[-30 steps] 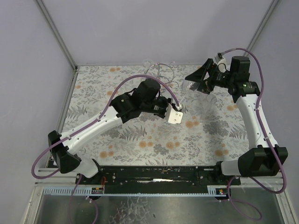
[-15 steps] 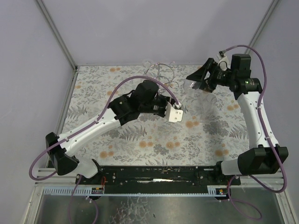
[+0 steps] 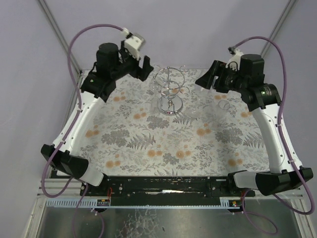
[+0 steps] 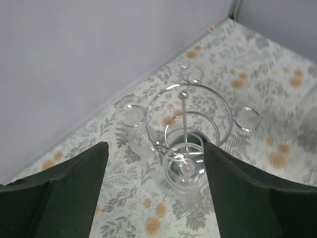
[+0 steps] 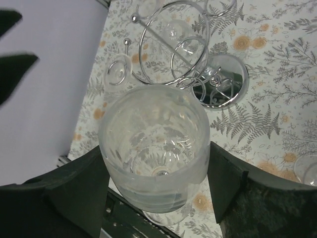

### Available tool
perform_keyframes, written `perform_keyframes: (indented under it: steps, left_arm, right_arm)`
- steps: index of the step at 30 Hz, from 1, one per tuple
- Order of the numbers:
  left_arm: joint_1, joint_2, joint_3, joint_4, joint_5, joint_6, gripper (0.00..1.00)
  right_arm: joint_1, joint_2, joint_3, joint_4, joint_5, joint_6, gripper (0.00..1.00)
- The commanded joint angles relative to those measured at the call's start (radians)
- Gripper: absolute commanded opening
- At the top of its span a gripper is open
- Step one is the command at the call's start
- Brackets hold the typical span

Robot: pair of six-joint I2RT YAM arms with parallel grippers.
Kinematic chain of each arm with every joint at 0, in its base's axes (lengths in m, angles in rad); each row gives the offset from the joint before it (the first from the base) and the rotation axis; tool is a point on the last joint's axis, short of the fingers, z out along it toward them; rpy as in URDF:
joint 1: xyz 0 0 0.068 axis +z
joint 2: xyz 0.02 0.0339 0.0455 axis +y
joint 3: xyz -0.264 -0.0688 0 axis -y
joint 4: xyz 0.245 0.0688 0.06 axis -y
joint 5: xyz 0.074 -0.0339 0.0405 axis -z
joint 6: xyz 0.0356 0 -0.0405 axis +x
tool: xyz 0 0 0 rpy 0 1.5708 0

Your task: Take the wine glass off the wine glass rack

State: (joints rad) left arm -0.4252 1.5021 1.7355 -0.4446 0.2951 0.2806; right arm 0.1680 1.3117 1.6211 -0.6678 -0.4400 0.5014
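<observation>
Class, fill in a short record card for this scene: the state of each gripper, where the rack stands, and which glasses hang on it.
left gripper: open, empty, raised and pointed nearly level toward the rack
right gripper: shut on a wine glass, bowl between its fingers, clear of the rack
wine glass rack: upright on the floral table, between the two grippers
hanging glasses: two hang from the rack's top rings
</observation>
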Motion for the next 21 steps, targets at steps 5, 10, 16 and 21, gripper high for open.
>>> perform_keyframes:
  steps: [5, 10, 16, 21]
  left_arm:
    - [0.215, 0.068, 0.088, 0.002, 0.189, -0.491, 1.00]
    - [0.336, 0.119, 0.100, 0.006, 0.310, -0.669, 1.00]
    - [0.366, 0.120, 0.093, 0.022, 0.347, -0.696, 1.00]
    - [0.368, 0.107, 0.084, 0.019, 0.366, -0.688, 1.00]
  right_arm:
    - [0.352, -0.015, 0.031, 0.090, 0.412, -0.158, 0.29]
    - [0.605, 0.001, -0.086, 0.242, 0.638, -0.254, 0.27]
    - [0.814, 0.057, -0.240, 0.498, 0.810, -0.342, 0.25]
    - [0.840, 0.061, -0.377, 0.711, 0.889, -0.361, 0.23]
